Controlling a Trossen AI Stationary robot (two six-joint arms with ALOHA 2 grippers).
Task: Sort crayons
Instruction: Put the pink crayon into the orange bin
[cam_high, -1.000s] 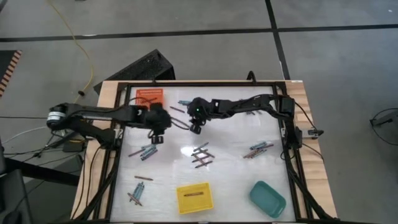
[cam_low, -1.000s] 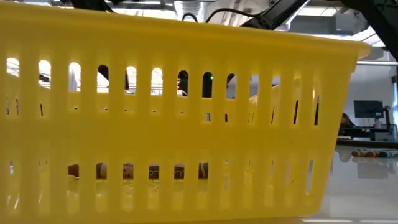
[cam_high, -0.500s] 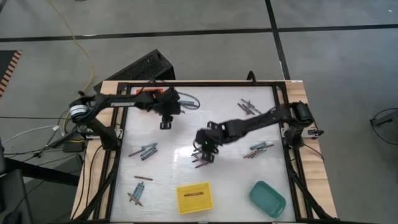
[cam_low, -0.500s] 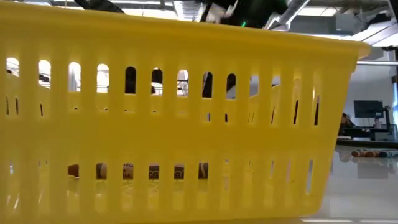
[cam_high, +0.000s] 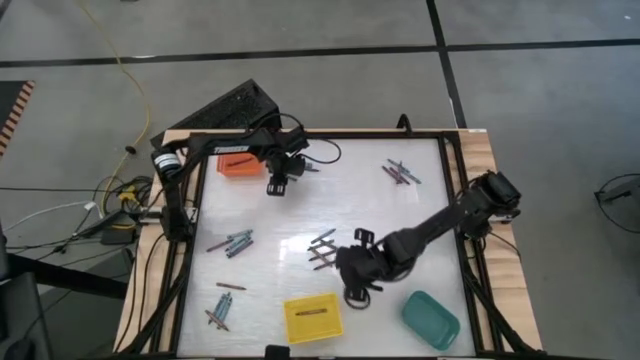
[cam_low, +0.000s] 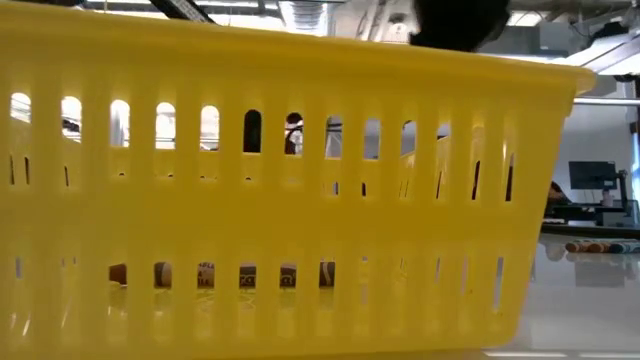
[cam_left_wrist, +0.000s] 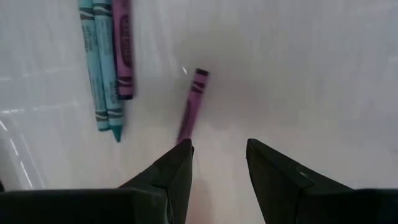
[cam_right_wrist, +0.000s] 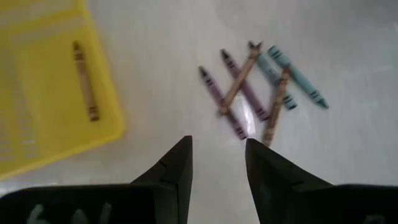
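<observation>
Crayons lie flat on the white table in several clusters. My left gripper (cam_high: 278, 187) hangs open near the far left, beside the orange tray (cam_high: 240, 163). In its wrist view a purple crayon (cam_left_wrist: 191, 106) lies just past the open fingers (cam_left_wrist: 217, 146), with two teal crayons and a purple one (cam_left_wrist: 106, 62) farther off. My right gripper (cam_high: 355, 292) stands open over the near middle, between the yellow tray (cam_high: 312, 318) and the teal tray (cam_high: 430, 318). Its wrist view (cam_right_wrist: 217, 143) shows a crossed pile of crayons (cam_right_wrist: 258, 87) and a brown crayon (cam_right_wrist: 84, 81) lying in the yellow tray.
More crayon clusters lie at the left (cam_high: 232, 243), near left (cam_high: 222, 308) and far right (cam_high: 400, 172). A black frame (cam_high: 455, 200) rims the table. In the low view the yellow tray's slotted wall (cam_low: 280, 200) fills nearly the whole picture.
My left gripper has swung toward the table's far edge and a little right, sinking beside the orange tray. My right gripper has travelled from the far middle toward the near edge, past the crossed pile, to a spot between the yellow and teal trays. Both have stayed open.
</observation>
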